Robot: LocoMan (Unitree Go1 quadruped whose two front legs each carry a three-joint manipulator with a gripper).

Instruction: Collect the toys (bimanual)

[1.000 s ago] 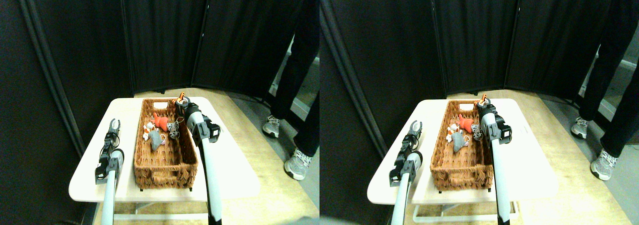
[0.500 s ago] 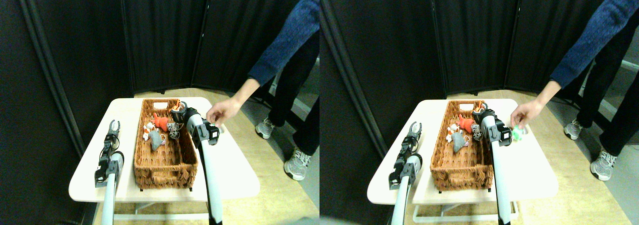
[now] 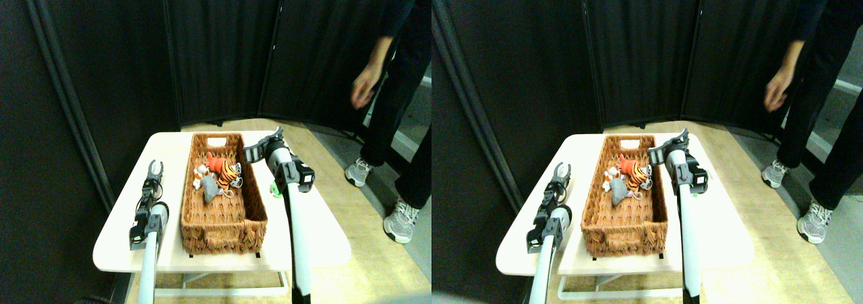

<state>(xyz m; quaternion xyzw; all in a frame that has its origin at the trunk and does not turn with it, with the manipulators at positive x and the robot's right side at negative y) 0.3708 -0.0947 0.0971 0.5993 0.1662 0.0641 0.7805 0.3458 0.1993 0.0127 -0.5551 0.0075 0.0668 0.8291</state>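
Stereo pair view: I see the white desk (image 3: 121, 240) carrying the long wicker basket (image 3: 222, 216) down its middle. Inside, at the far end, lie the tiger-striped toy (image 3: 230, 174), a red toy (image 3: 215, 162) and a grey toy (image 3: 210, 188). A green toy (image 3: 274, 189) sits on the desk just beside the basket's right wall, half hidden by my right arm. The right gripper (image 3: 263, 147) hangs released above the right rim; the left gripper (image 3: 155, 168) is closed, empty, near the left edge. I think a blind reach may knock the green toy off.
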